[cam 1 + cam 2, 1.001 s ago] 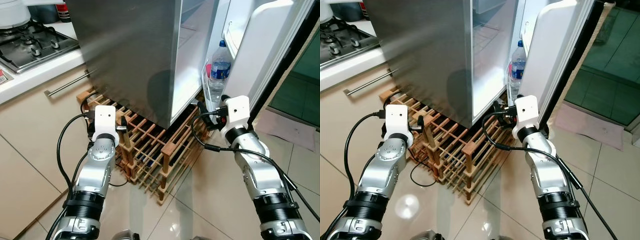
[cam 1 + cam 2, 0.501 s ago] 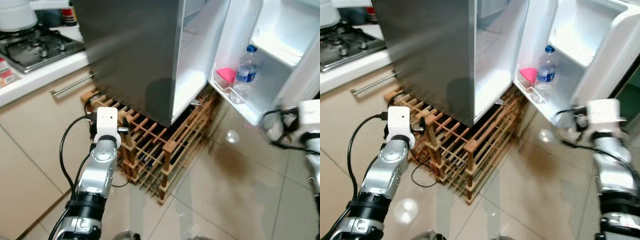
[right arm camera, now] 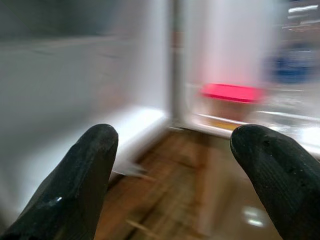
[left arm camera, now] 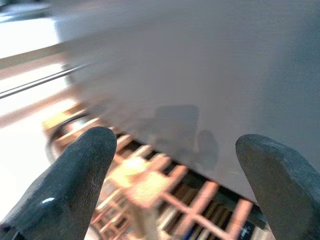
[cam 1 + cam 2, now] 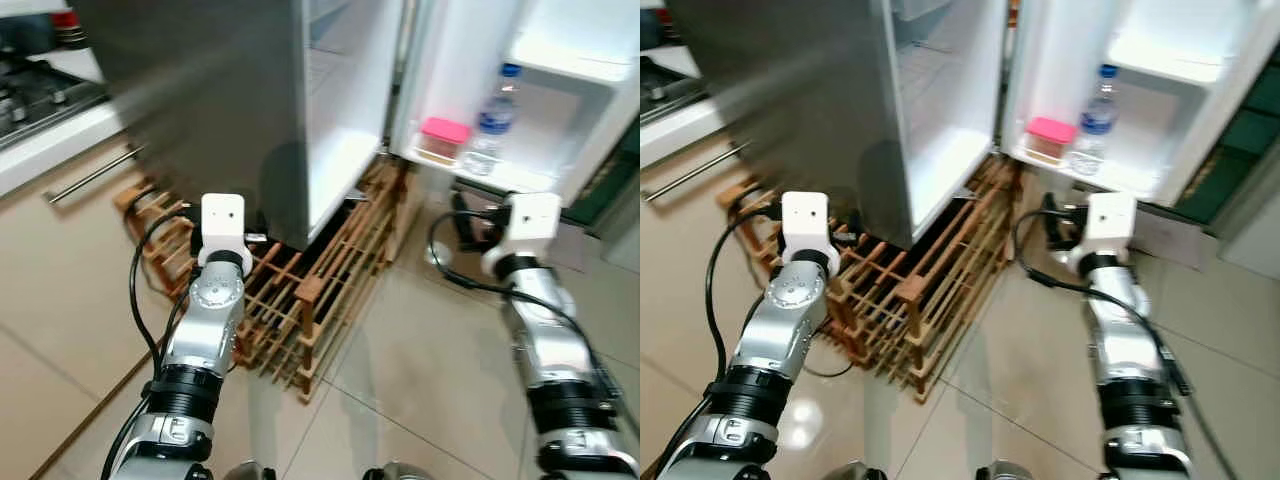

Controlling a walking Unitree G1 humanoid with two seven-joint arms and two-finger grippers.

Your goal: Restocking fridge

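Observation:
The steel fridge [image 5: 220,100] stands ahead with its door [image 5: 560,90] swung wide open. The door's lower shelf holds a pink-lidded box [image 5: 445,135] and a water bottle [image 5: 495,120]. My right gripper [image 3: 172,145] is open and empty, held low just in front of that shelf, pointing at the pink-lidded box [image 3: 231,93]. My left gripper [image 4: 175,145] is also open and empty. It faces the fridge's steel side, above the wooden rack [image 5: 310,290]. The views are blurred.
A slatted wooden rack [image 5: 900,290] lies on the tiled floor under the fridge and juts out toward me. To the left runs a beige cabinet with a bar handle [image 5: 90,175], and a hob [image 5: 30,90] sits on its counter. Open tiled floor [image 5: 420,380] lies between my arms.
The fridge door has swung from nearly edge-on to wide open, its shelf now facing me. My right arm went out to the right with it. The whole view has shifted left.

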